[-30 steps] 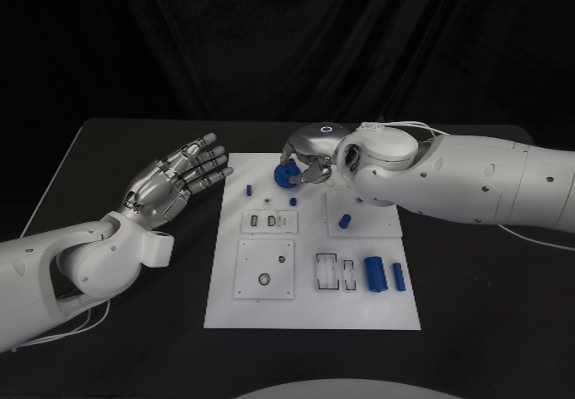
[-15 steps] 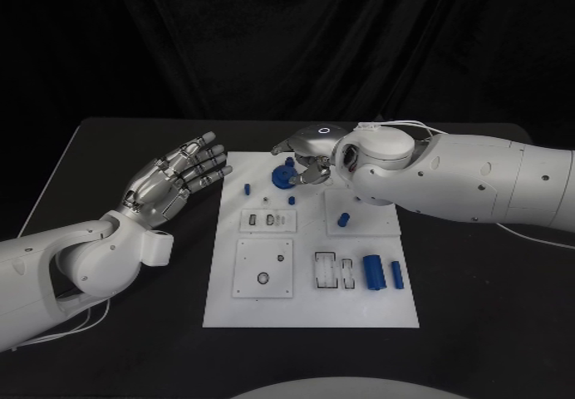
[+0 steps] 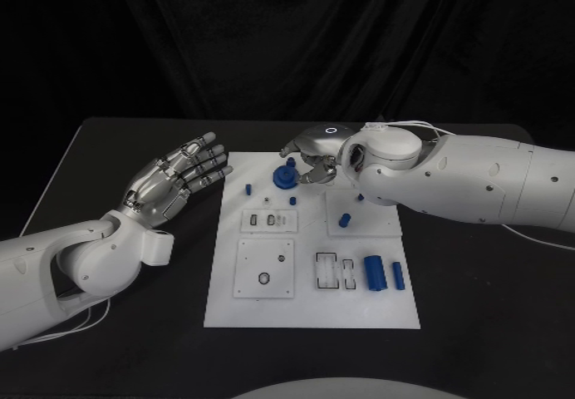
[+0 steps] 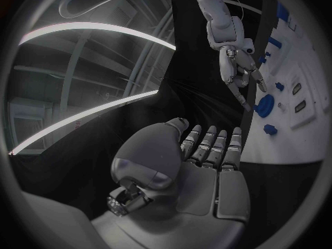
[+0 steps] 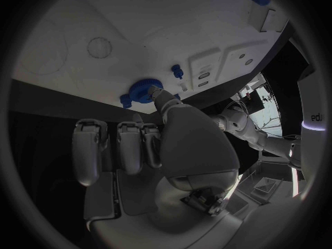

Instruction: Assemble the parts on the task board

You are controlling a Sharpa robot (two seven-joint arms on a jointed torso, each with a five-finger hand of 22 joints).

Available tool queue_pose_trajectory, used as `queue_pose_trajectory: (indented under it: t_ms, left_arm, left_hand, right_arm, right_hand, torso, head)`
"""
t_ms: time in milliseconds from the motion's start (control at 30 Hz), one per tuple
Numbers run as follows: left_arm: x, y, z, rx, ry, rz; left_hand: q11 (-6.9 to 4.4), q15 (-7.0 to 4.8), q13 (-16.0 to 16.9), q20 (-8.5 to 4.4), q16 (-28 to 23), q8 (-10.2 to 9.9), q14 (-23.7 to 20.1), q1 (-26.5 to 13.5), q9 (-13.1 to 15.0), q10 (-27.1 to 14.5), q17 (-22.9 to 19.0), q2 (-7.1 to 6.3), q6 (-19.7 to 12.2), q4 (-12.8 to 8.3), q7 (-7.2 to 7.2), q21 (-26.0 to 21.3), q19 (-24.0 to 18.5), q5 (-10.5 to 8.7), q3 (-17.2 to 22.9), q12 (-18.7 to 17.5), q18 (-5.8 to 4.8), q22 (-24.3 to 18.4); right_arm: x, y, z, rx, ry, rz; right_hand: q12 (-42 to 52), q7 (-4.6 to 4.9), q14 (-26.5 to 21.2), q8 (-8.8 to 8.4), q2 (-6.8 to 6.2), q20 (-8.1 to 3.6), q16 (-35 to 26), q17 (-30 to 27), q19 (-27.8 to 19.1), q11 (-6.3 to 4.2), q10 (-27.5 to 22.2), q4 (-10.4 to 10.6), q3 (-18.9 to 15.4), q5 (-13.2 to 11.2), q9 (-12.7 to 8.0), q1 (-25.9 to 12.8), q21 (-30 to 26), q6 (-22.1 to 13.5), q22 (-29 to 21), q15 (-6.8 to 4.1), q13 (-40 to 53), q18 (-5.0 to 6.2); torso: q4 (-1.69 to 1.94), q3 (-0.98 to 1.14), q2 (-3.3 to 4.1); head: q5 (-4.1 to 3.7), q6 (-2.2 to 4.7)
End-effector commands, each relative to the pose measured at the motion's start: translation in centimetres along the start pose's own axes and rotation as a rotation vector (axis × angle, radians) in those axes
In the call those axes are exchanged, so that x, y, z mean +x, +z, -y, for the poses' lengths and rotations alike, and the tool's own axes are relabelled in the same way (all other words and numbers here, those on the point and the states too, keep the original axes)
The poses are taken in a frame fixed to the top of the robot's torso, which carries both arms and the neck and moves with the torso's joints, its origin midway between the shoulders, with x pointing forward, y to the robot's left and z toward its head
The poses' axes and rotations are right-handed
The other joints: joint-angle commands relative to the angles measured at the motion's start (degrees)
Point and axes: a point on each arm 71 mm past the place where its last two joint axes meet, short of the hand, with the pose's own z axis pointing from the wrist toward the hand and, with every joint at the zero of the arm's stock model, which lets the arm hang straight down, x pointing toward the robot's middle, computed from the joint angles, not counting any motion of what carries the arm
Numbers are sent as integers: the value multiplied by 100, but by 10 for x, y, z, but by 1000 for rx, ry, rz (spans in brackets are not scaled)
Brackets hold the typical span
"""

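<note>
The task board (image 3: 312,307) lies flat in the middle of the black table (image 3: 479,274). The right hand (image 3: 314,158) is at the board's far edge, thumb tip at the rim of a round blue part (image 3: 287,178), the other fingers clear of it. In the right wrist view one fingertip (image 5: 157,96) touches the rim of that blue disc-shaped part (image 5: 141,91), which sits on the white board surface; the other fingers do not grasp it. A small blue peg (image 3: 292,200) stands just beneath the fingers on the near side, and another small blue peg (image 3: 249,189) stands beside it toward the left hand. A short blue part (image 3: 344,220) rests on a raised white block below the right wrist. Two blue cylinders (image 3: 384,273) lie side by side, well apart from both hands.

The left hand (image 3: 178,179) hovers off the board's edge, palm up, fingers straight and spread, holding nothing. In the left wrist view its fingers (image 4: 211,148) point toward the board.
</note>
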Motion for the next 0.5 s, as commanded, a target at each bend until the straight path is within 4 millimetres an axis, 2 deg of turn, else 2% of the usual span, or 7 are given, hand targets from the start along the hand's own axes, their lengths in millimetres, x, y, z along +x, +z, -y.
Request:
queue_pose_trajectory:
  t_ms: [33,100,167,267,367,400,500]
  left_arm:
    - [0,-3,12,151,-8,-4]
    - [-1,-4,12,151,-6,-1]
    - [-2,-5,13,152,-5,2]
    - [-2,-6,13,151,-3,5]
    - [-2,-6,13,152,-4,3]
    - [-1,-5,13,153,-5,2]
    - [0,-5,12,153,-8,-1]
  left_hand:
    - [24,43,-1,33,30,-4,5,-44,3,-17,9,-32,-10,1,38,8,25,37,36,27,-110,-4]
    - [24,43,-1,33,30,-4,5,-44,3,-17,9,-32,-10,1,38,8,25,37,36,27,-110,-4]
    - [24,43,-1,33,30,-4,5,-44,3,-17,9,-32,-10,1,38,8,25,37,36,27,-110,-4]
    - [25,45,-1,33,32,-2,6,-47,4,-15,9,-32,1,-1,40,8,25,37,41,30,-112,-4]
    - [25,45,-1,33,32,-2,6,-47,4,-15,9,-32,1,-1,40,8,25,37,41,30,-112,-4]
    - [25,46,0,33,34,-1,7,-48,5,-14,10,-33,4,-3,41,7,23,37,44,33,-114,-5]
    - [26,48,0,33,36,0,8,-51,5,-12,10,-33,8,-5,43,9,25,38,49,37,-116,-4]
  right_arm:
    - [-8,-9,6,0,18,105]
    - [-15,-18,13,5,31,145]
    - [-23,-29,22,18,44,180]
    - [-31,-45,34,40,54,205]
    - [-36,-65,48,53,69,229]
    - [-37,-73,54,59,78,239]
    - [-38,-92,70,85,100,259]
  right_hand:
    - [88,23,438,210,31,31,-27,701,177,66,343,78,-50,-27,154,-101,-35,951,905,30,1143,16]
    - [188,35,442,324,35,43,-22,713,184,87,489,122,-69,-31,209,-147,-32,1245,912,46,1358,14]
    - [253,23,450,447,31,69,-9,743,203,117,590,203,-116,-131,276,-221,-17,1571,938,74,1509,7]
    - [253,21,453,462,32,78,-1,758,210,125,590,231,-133,-179,295,-240,-12,1631,948,81,1509,5]
    - [253,1,462,488,46,82,19,802,243,116,590,308,-176,-332,330,-293,23,1730,997,79,1509,-10]
    - [253,-51,468,573,72,69,31,825,263,71,590,323,-172,-345,381,-262,45,1933,1026,53,1509,-17]
    - [253,-96,474,565,71,38,44,855,280,10,590,340,-177,-348,389,-245,64,1963,1053,7,1509,-25]
  torso:
    - [-1,3,1]
    - [-5,4,-1]
    - [-5,3,-1]
    - [-7,4,0]
    - [-15,11,-2]
    - [-20,12,-8]
    - [-42,17,-22]
  head:
    - [21,20]
    - [23,15]
    - [-7,3]
    - [-21,15]
    - [-38,8]
    - [-59,-1]
    - [-60,0]
